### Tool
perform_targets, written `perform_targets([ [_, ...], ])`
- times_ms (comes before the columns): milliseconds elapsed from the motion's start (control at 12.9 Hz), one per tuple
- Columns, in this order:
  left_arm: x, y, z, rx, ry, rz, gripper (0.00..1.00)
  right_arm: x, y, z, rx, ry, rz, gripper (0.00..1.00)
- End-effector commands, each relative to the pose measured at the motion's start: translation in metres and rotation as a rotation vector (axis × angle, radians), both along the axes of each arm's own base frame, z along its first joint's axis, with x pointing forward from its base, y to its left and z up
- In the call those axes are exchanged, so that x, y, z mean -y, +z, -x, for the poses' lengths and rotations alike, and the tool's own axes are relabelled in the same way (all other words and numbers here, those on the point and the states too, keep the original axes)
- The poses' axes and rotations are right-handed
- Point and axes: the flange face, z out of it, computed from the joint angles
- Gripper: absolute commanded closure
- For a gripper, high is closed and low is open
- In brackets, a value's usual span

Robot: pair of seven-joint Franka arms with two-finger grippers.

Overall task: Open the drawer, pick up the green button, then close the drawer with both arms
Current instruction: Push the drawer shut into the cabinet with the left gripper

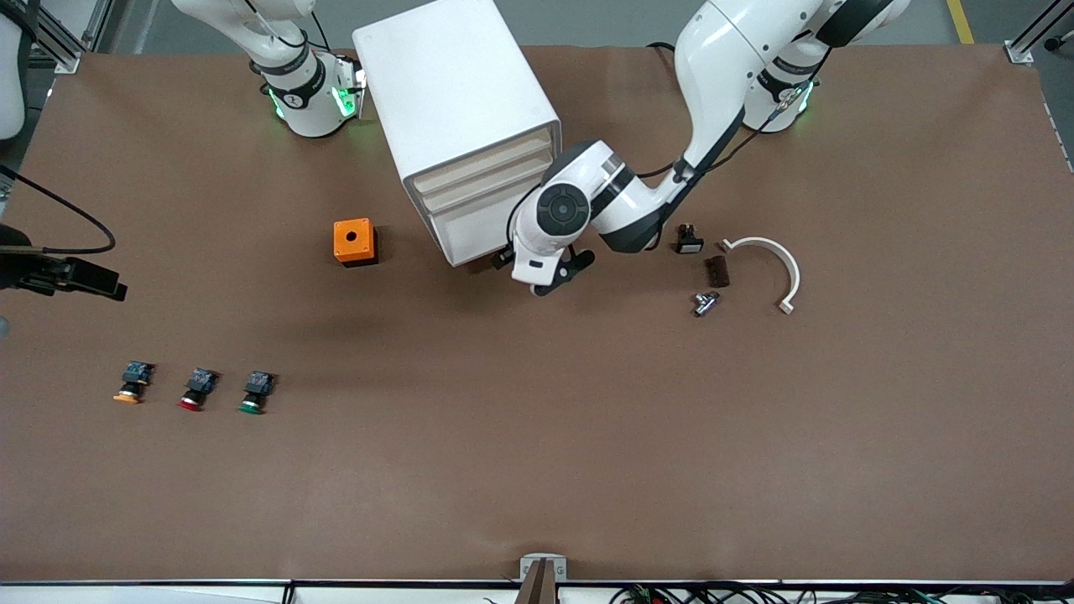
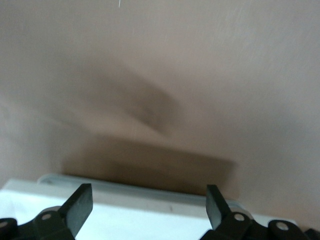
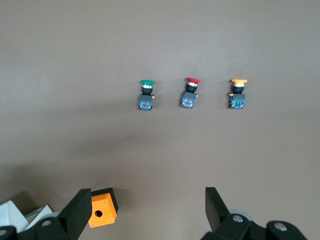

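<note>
The white cabinet (image 1: 457,101) stands between the arms' bases, its four drawers shut. The lowest drawer (image 1: 482,228) has a plain off-white front. My left gripper (image 1: 537,277) is open and empty, low at that drawer's front corner. In the left wrist view my left gripper (image 2: 149,202) has a white cabinet surface (image 2: 150,222) just under its fingers. The green-capped button (image 1: 254,393) lies on the table, nearest the cabinet of a row of three; it also shows in the right wrist view (image 3: 146,95). My right gripper (image 1: 113,288) is open and empty, high over the right arm's end of the table.
A red-capped button (image 1: 196,390) and an orange-capped button (image 1: 132,382) lie beside the green one. An orange box (image 1: 354,242) sits beside the cabinet. A white curved piece (image 1: 789,261), a brown block (image 1: 716,271), a metal fitting (image 1: 705,303) and a black part (image 1: 688,241) lie toward the left arm's end.
</note>
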Motion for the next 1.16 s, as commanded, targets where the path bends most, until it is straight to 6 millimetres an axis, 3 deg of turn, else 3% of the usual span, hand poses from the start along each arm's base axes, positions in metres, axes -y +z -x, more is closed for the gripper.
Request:
perform_targets([
  [0,0.011,-0.006,0.023,-0.054,0.016,-0.011,0.00,0.000,0.018,0.003,0.011,0.012,0.010,0.00],
  [155,0.019,-0.009,0.038,-0.067,0.017,-0.025,0.00,-0.002,0.024,0.007,0.007,0.008,0.006,0.00],
  [387,0.024,-0.022,0.048,-0.107,0.028,-0.026,0.00,0.006,0.044,0.033,-0.024,-0.022,-0.032,0.00],
  [619,0.032,-0.021,0.059,-0.136,0.036,-0.015,0.00,-0.010,0.060,0.051,-0.006,0.013,-0.026,0.00],
  [1084,0.040,-0.022,0.071,-0.176,0.063,-0.009,0.00,-0.012,0.050,0.055,-0.007,0.026,-0.029,0.00],
])
